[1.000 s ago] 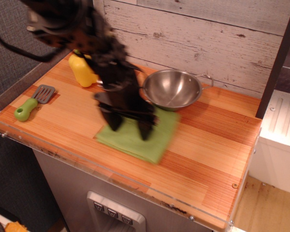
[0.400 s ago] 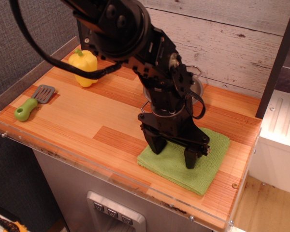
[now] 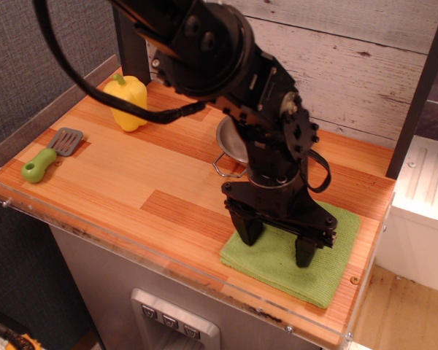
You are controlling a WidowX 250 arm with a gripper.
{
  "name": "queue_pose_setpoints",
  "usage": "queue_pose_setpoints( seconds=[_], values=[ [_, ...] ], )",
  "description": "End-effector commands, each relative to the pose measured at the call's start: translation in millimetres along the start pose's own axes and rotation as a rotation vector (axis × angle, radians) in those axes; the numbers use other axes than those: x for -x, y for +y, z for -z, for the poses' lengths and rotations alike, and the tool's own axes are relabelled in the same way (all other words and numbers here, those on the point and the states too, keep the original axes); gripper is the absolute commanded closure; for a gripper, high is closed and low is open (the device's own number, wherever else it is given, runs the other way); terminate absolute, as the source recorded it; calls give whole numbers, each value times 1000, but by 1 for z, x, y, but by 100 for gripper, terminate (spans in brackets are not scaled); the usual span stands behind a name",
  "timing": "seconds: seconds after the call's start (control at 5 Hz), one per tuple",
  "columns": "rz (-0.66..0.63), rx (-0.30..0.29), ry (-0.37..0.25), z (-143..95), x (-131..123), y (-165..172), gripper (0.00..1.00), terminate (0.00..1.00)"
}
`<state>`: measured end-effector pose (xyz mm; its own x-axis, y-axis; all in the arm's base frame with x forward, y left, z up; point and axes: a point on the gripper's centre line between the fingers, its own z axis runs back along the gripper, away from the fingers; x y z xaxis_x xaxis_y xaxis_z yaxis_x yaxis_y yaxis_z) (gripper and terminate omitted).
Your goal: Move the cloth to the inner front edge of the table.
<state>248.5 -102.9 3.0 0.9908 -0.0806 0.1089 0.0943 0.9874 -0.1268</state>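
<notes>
The cloth has slid further right along the table and now lies flat near the front right corner. The gripper presses down on it with both fingers spread apart. The steel bowl sits behind the arm

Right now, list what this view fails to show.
- Steel bowl: mostly hidden behind the arm; only its left rim and handle show.
- Cloth: middle covered by the gripper.
- Fingertips: whether they pinch the cloth or merely press on it is unclear.
</notes>
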Motion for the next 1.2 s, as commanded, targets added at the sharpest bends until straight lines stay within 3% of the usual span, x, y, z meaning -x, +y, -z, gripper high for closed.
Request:
queue_pose_setpoints(
  seconds=[0.0,0.2,0.4,0.6,0.8,1.0],
  values=[
    [54,4,-63,-46,-7,-1,0,0],
    [101,36,-117,-81,-15,1,0,0],
    [130,14,-160,-115,-3,3,0,0],
    [116,-23,-154,-140,8,23,0,0],
    [95,-99,-119,-152,14,68,0,0],
    [34,-152,-68,-148,20,118,0,0]
  ],
)
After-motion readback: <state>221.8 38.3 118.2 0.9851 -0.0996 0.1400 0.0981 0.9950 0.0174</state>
